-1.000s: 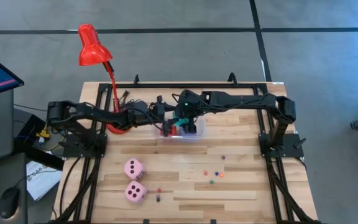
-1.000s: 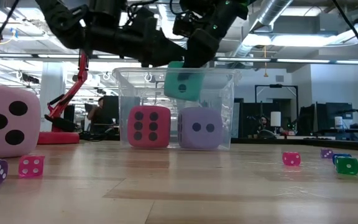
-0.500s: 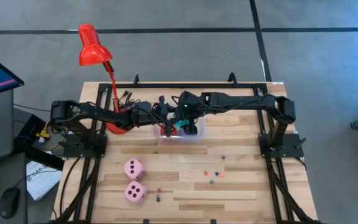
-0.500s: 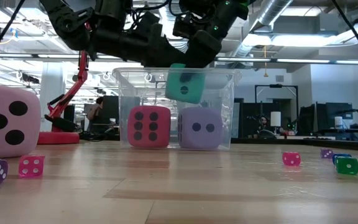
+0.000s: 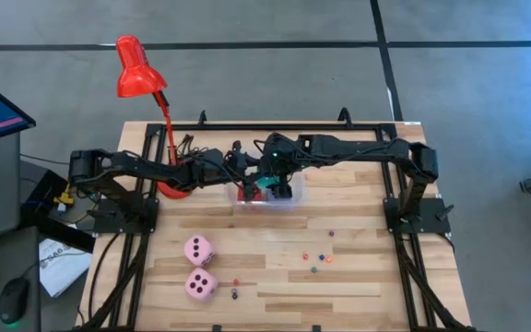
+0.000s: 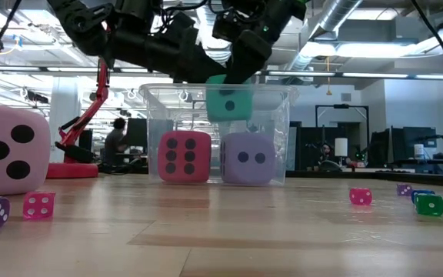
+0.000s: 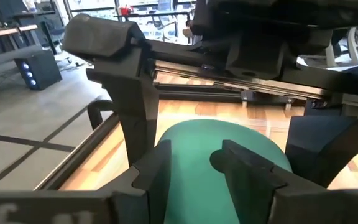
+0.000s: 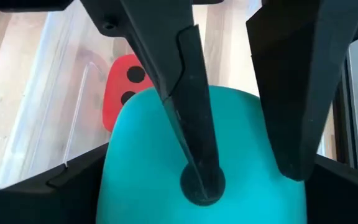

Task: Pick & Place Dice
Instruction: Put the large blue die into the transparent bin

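Above the clear bin (image 6: 279, 123), the cyan die (image 6: 228, 103) hangs tilted, one pip facing near, gripped by the left gripper (image 5: 245, 180), with the right gripper (image 5: 269, 178) open. Red die (image 6: 184, 156) and lavender die (image 6: 247, 158) sit inside below.

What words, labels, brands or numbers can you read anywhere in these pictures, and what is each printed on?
None can be read.
Paper sheet beside the table: print too small to read.
Big pink dice, cyan die and small dice: pips only, no digits.
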### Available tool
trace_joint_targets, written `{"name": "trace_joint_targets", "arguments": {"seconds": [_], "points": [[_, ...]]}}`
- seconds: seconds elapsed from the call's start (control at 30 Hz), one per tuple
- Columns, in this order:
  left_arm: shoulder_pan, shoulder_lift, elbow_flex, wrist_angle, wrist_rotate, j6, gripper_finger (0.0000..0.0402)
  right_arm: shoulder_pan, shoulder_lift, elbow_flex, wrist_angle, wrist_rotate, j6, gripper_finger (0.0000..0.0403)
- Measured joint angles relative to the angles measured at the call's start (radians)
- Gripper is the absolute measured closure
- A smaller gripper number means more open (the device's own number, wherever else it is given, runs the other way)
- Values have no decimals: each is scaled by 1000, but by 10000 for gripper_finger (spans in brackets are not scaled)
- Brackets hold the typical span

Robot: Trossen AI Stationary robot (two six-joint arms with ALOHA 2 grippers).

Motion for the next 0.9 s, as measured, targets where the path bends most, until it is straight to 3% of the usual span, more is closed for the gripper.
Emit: {"name": "trace_joint_targets", "arguments": {"seconds": [0.3,0.9], "points": [[-1,-52,1,-145,0,-48,288,0,0,0,16,-13,-2,3],[-1,-43,-2,-152,1,-48,296,-1,0,0,21,-42,2,3]]}}
